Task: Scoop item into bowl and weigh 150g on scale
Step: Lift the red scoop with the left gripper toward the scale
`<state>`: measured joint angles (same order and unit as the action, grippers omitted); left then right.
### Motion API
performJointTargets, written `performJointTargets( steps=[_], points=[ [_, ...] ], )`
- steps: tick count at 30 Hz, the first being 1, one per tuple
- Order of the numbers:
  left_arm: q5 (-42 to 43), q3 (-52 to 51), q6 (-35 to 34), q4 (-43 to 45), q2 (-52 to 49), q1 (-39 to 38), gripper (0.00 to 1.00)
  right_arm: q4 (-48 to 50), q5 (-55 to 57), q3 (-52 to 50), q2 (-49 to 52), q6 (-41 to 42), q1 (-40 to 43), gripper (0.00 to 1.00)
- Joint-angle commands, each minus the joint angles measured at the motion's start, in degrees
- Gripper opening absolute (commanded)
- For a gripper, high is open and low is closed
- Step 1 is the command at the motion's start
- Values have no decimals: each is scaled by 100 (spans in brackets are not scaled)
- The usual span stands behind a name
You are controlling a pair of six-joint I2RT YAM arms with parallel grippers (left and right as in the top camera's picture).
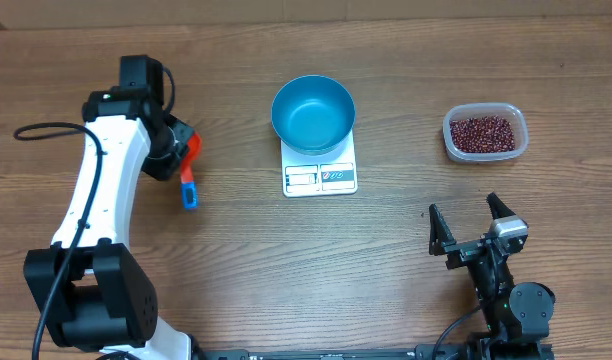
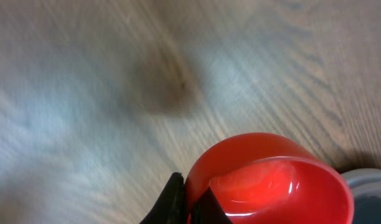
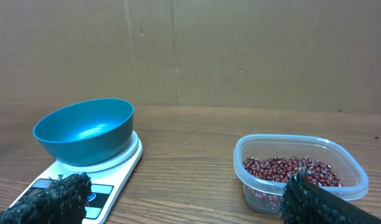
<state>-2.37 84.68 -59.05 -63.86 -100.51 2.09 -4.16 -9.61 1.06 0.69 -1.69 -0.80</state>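
Note:
The empty blue bowl [image 1: 313, 112] [image 3: 84, 130] stands on the white scale [image 1: 320, 178] [image 3: 119, 167] at the table's middle. The red-brown beans [image 1: 482, 131] [image 3: 290, 169] lie in a clear plastic tub [image 1: 516, 140] [image 3: 352, 180] at the right. My left gripper [image 1: 178, 152] [image 2: 189, 191] is shut on the rim of a red scoop [image 1: 194, 146] [image 2: 271, 180] with a blue handle [image 1: 189, 190], low over the table left of the scale. My right gripper [image 1: 463, 206] [image 3: 184, 202] stands open near the front edge, facing the scale and tub, with nothing between its fingers.
A black cable [image 1: 46, 130] loops out to the left and back along the top of the left arm. A brown cardboard wall [image 3: 240, 50] closes the far side of the wooden table [image 1: 386, 250].

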Motion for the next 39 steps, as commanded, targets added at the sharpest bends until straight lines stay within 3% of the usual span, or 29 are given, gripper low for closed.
performJointTargets(
  steps=[1,4,9,14,24,33,39],
  points=[
    [85,57,-1639,-267,144,-129,4,17,59,-61,-52,20,-22,100],
    [428,57,-2409,-516,144,-216,4,17,59,-61,-52,20,-22,100],
    [1110,57,-2957,-732,144,-302,4,17,57,-61,-52,20,-22,100],
    [1749,57,-4037,-1180,144,-326,4,17,59,-61,-52,20,-22,100],
    [1976,57,-4428,-1222,144,-501,4,17,57,-61,-52,20,-22,100],
    [1832,61,-4874,-1086,144,-1117,4,17,57,-61,-52,20,-22,100],
    [1845,61,-5663,-1110,144,-1578,4,17,59,-61,-52,20,-22,100]
  ],
)
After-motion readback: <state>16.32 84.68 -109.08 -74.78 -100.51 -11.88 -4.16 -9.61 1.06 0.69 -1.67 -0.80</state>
